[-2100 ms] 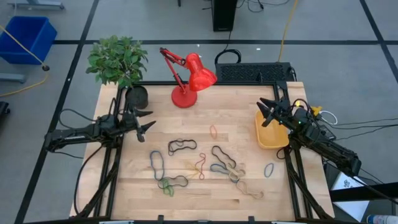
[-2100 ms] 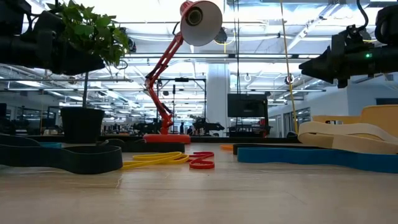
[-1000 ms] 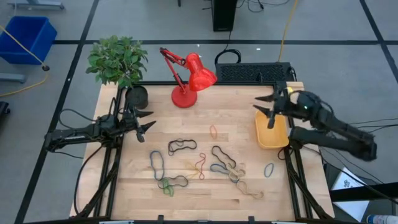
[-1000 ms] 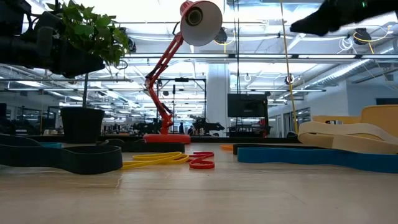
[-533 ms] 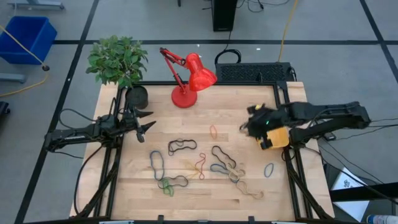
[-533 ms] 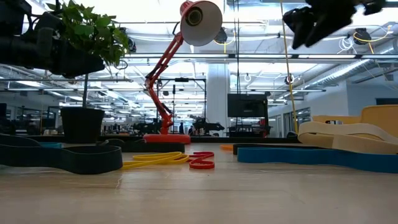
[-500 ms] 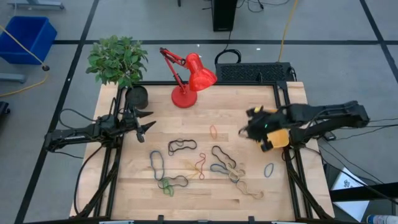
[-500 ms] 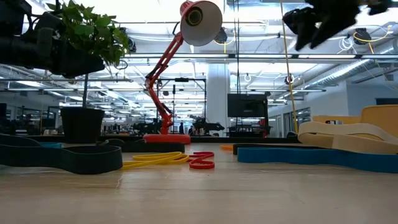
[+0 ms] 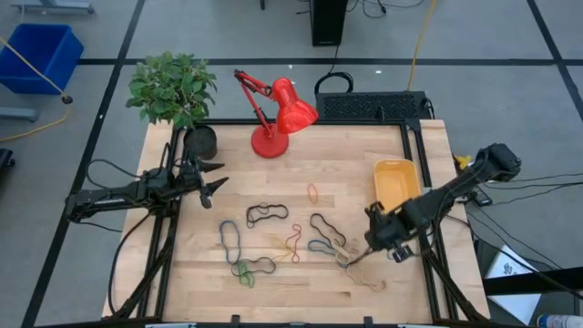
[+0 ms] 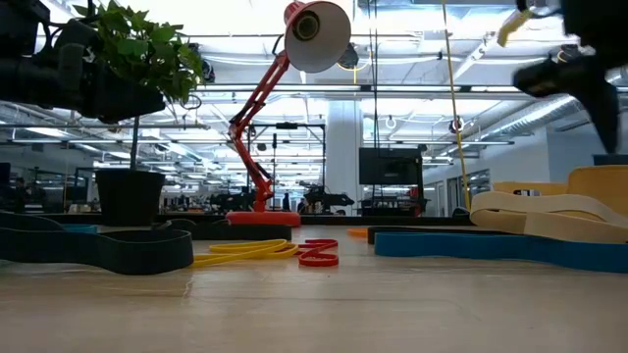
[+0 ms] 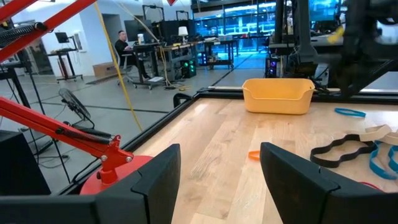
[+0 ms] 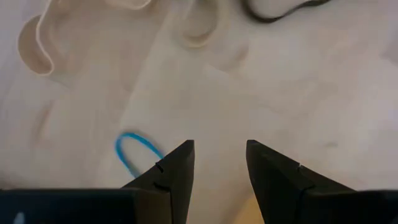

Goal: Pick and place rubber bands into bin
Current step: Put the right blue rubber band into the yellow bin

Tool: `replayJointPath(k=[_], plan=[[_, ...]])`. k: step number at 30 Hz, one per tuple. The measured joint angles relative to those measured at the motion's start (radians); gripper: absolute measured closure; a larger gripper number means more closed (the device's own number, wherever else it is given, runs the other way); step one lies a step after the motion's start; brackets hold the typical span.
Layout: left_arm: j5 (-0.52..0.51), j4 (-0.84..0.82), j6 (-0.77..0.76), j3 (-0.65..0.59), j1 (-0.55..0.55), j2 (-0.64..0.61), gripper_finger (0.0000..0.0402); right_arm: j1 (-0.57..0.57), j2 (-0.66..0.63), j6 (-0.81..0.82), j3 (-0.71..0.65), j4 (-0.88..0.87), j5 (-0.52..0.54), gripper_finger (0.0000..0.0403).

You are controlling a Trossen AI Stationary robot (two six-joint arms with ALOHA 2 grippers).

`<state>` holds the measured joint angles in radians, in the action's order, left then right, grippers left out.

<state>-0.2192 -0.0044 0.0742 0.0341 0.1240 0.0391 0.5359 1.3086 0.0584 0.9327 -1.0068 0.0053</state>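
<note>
Several rubber bands lie flat on the wooden table: a black one (image 9: 266,214), a small orange one (image 9: 312,192), a red one (image 9: 293,241), a tan one (image 9: 366,279) and a small blue one (image 9: 394,249). The yellow bin (image 9: 396,183) stands at the table's right side. My right gripper (image 9: 375,239) hangs above the table, near of the bin, pointing down and open with nothing between its fingers. Its wrist view shows the blue band (image 12: 134,149) and the tan band (image 12: 36,37) below. My left gripper (image 9: 215,179) waits open and level at the left.
A red desk lamp (image 9: 273,114) and a potted plant (image 9: 173,91) stand at the table's far edge. A blue crate (image 9: 41,55) sits on the floor beyond the far left corner. Bare wood lies between the bin and the bands.
My right gripper has swung from above the bin toward the table's near edge and a little left, sinking and tipping from level to pointing down. It now hangs over the bands near the right edge. The bands and the bin have stayed where they were.
</note>
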Motion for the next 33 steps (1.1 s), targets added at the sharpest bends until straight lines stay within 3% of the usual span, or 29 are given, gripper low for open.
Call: replayJointPath(k=[6,16,26,33], plan=[[0.000,0.000,0.000,0.000,0.000,0.000,0.0174,0.092,0.031,0.060,-0.087,0.033,-0.036,0.0264],[0.000,-0.001,0.000,0.000,0.000,0.000,0.0174,0.138,0.031,0.091,-0.231,0.180,-0.055,0.0268],[0.000,-0.005,0.000,0.000,0.000,0.000,0.0174,0.147,0.035,0.122,-0.234,0.188,-0.062,0.0318],[0.000,-0.006,0.000,0.000,0.000,0.000,0.0174,0.147,0.111,0.114,-0.232,0.192,-0.119,0.0325]])
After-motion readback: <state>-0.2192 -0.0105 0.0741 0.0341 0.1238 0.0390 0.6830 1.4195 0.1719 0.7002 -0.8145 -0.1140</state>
